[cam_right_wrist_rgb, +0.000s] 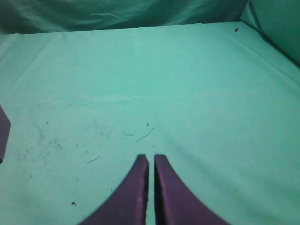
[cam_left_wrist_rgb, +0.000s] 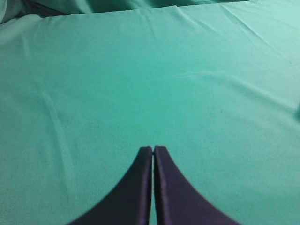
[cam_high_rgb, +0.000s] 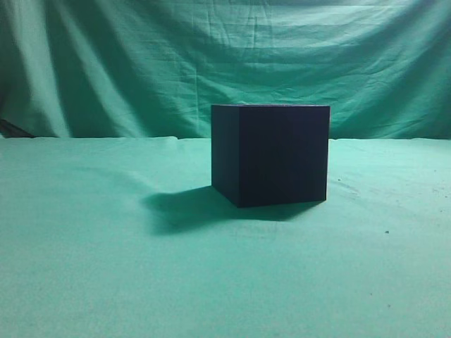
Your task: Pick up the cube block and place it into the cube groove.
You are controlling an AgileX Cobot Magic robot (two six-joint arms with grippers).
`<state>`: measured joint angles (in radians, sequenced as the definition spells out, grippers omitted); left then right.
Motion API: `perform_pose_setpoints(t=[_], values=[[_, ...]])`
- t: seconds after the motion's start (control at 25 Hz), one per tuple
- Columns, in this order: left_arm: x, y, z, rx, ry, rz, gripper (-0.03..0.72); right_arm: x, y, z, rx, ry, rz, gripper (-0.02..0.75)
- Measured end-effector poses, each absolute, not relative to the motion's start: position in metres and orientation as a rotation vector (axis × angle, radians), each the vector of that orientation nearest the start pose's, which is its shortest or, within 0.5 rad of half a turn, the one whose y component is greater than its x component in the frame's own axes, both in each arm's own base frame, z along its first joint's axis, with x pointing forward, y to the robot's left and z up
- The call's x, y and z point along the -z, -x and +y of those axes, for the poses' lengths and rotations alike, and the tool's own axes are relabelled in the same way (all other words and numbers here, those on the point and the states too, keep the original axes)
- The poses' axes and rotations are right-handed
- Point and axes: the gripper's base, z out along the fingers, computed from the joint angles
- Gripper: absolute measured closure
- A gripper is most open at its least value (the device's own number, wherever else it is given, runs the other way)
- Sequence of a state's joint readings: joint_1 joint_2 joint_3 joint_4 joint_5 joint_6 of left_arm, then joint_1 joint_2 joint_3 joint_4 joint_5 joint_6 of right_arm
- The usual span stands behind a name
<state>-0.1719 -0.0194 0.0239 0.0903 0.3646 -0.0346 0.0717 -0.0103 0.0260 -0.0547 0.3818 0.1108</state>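
Green cloth (cam_high_rgb: 106, 282) covers the table and hangs as a creased backdrop (cam_high_rgb: 141, 63) behind it, so everything you see sits against the same colour. You have one box (cam_high_rgb: 271, 155) in the exterior view: large, matte blue-black, sharp-edged, standing upright a little right of centre on the cloth, one corner edge turned toward the camera and a soft shadow (cam_high_rgb: 183, 208) falling to its left. Its visible faces are plain and closed; you cannot see any groove from here. You cannot find the small block in any of the three views. At the left edge of the right wrist view a dark purplish sliver (cam_right_wrist_rgb: 3, 133) pokes in, and you cannot tell what it belongs to. You have two grippers, one per wrist view. The left gripper (cam_left_wrist_rgb: 153, 149) has its dark fingers (cam_left_wrist_rgb: 140, 187) pressed together with only a hairline between them, holding nothing, above bare cloth. The right gripper (cam_right_wrist_rgb: 151, 157) is the same, fingers (cam_right_wrist_rgb: 168, 192) nearly touching and empty, over cloth flecked with dark specks (cam_right_wrist_rgb: 51, 143) and a few thin threads (cam_right_wrist_rgb: 144, 135). Neither gripper shows in the exterior view.
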Motion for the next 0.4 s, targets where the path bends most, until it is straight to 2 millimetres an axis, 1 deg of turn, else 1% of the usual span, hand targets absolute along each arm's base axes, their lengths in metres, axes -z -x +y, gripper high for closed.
perform_pose_setpoints(t=[0.4], values=[[-0.1735,-0.0521,-0.0061,0.055,-0.183,1.843,0.688,-0.1698,-0.0523,0.002,-0.075,-0.007,1.887,0.738]])
